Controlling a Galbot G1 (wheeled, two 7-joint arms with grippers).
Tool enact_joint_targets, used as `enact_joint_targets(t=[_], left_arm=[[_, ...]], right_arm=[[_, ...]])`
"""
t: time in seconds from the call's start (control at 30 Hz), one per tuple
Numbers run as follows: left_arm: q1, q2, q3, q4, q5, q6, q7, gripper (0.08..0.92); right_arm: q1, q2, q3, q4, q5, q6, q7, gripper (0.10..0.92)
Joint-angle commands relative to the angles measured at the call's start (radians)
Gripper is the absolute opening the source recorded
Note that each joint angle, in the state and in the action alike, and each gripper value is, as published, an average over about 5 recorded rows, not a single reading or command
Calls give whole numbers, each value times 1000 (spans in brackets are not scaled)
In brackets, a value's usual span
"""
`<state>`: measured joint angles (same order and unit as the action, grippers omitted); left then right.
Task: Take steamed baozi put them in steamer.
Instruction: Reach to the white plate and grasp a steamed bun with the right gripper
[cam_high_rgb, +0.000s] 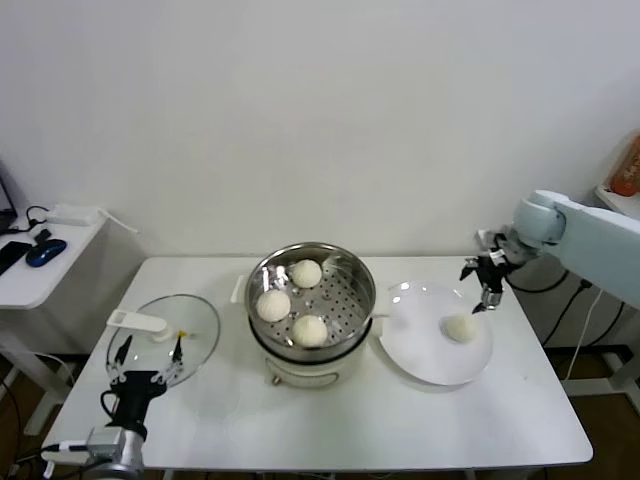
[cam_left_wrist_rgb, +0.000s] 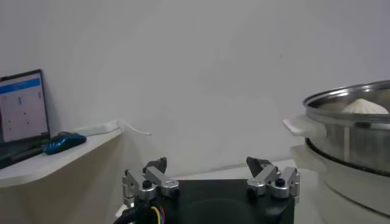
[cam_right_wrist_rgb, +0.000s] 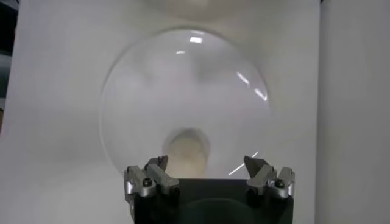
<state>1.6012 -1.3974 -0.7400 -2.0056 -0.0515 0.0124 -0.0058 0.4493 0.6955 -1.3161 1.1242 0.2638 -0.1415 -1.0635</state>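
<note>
At the head view's bottom left the left gripper (cam_high_rgb: 147, 375) idles, fingers apart, while right of centre the right gripper (cam_high_rgb: 487, 300) hangs spread above the plate's (cam_high_rgb: 425, 365) last baozi (cam_high_rgb: 460, 327), presumably to grasp it for the steamer (cam_high_rgb: 345, 268) holding three.

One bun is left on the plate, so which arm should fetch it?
Right. The right end effector hangs open beside the last bun on the plate. The left end effector sits open by the glass lid, across the steamer.
</note>
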Motion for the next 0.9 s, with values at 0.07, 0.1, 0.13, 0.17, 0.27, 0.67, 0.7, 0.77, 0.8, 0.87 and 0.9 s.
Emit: enact_joint_targets(t=[0.07, 0.1, 0.13, 0.17, 0.27, 0.67, 0.7, 0.77, 0.8, 0.87, 0.9], left_arm=[[-3, -3, 0, 9, 5, 3, 0, 823], [-3, -4, 0, 10, 5, 4, 0, 823], [-3, -4, -1, 11, 5, 4, -1, 823], [-2, -4, -2, 11, 6, 4, -1, 823], [0, -3, -6, 12, 5, 3, -1, 823], [-1, -9, -4, 16, 8, 3, -3, 823], [-2, -9, -3, 17, 8, 3, -3, 823], [-1, -9, -3, 17, 9, 3, -3, 823], [-1, -9, -3, 18, 9, 3, -2, 823], [-1, -9, -3, 19, 9, 2, -2, 823], [-1, -9, -4, 19, 9, 2, -2, 823]], right_arm=[[-259, 32, 197, -145, -224, 76, 6, 823], [-268, 42, 205, -152, -232, 79, 5, 823], [-276, 50, 211, -158, -236, 81, 3, 823], [-282, 57, 214, -162, -239, 80, 1, 823], [-298, 75, 226, -171, -242, 80, -4, 823], [-357, 116, 280, -206, -287, 93, 22, 823], [-359, 120, 285, -212, -291, 96, 24, 823], [-361, 128, 295, -226, -298, 103, 26, 823], [-361, 131, 297, -230, -300, 105, 26, 823], [-361, 137, 301, -239, -305, 109, 26, 823], [-362, 140, 303, -242, -307, 111, 26, 823]])
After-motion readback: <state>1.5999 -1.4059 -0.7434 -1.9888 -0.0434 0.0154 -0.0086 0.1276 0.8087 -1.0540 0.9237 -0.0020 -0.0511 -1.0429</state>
